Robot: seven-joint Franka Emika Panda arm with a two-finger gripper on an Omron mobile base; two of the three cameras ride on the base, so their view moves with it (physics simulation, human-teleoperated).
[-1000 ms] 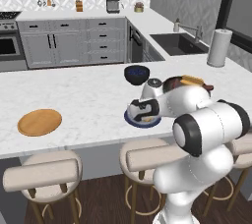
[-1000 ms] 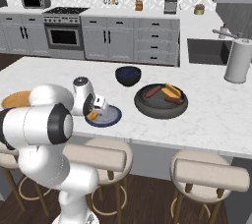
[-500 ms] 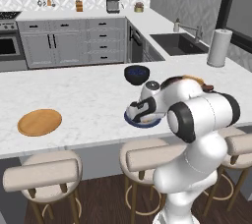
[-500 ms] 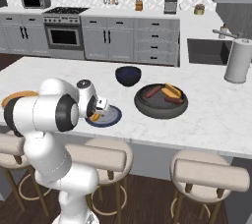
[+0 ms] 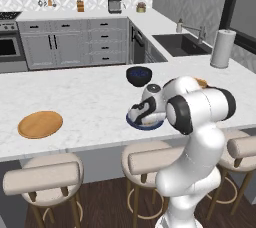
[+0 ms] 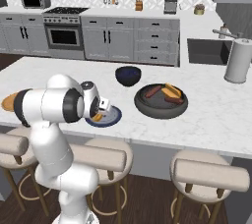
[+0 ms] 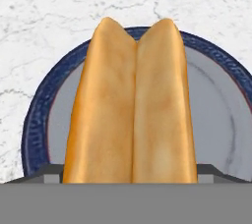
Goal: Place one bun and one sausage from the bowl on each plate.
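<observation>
Near the tabletop's (image 5: 90, 97) front edge, left base view, the pincer (image 5: 144, 116) hangs over the blue plate (image 5: 136, 122); the wooden plate (image 5: 40, 124) lies toward the left end. Right base view: the bowl (image 6: 161, 101), nearer the tabletop's right end, holds a bun (image 6: 172, 90) and two sausages (image 6: 152, 91). Hand view: another bun (image 7: 132, 110) lies on the blue plate, held between the jaws.

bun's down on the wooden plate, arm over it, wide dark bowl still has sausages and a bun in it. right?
Not quite. The bun lies on the blue-rimmed plate, as the hand view shows; the wooden plate sits bare far along the counter in the left base view. The rest holds: the dark bowl still holds sausages and a bun.
</observation>
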